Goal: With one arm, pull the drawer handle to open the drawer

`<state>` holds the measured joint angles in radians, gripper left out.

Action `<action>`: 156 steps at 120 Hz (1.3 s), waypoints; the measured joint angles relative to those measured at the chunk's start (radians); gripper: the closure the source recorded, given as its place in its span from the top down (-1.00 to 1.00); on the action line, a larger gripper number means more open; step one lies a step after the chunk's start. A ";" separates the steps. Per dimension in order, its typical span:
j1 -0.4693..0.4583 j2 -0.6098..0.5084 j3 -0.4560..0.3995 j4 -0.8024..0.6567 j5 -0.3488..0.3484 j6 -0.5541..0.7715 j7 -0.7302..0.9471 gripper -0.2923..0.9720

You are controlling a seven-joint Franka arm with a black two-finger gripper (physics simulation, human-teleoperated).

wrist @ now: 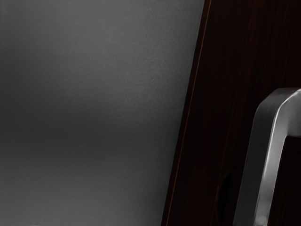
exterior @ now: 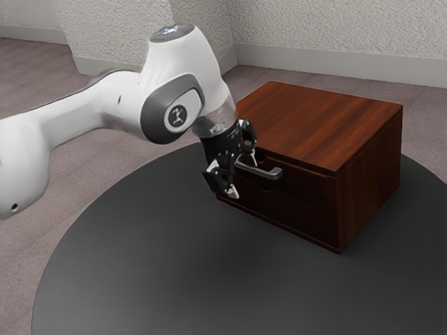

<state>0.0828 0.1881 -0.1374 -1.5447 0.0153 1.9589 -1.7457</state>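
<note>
Just above the table (exterior: 174, 279), the tool (exterior: 235, 169) sits at the cabinet's (exterior: 321, 118) drawer handle (exterior: 269, 173), grip unclear.

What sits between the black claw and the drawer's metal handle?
Nothing: the exterior view shows the gripper right beside the handle, at its end, with no object between. Whether they touch is unclear.

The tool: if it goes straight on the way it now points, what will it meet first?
Most likely the drawer handle, which sits right at the tool; the drawer front is just behind it. Depth is unclear here.
</note>
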 joint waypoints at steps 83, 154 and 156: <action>0.002 -0.004 0.000 -0.037 0.001 0.018 -0.021 0.29; 0.007 -0.062 -0.001 -0.080 0.002 -0.044 -0.018 0.14; 0.007 -0.066 -0.001 -0.085 0.002 -0.045 -0.018 0.14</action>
<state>0.0901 0.1221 -0.1380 -1.6293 0.0169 1.9136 -1.7635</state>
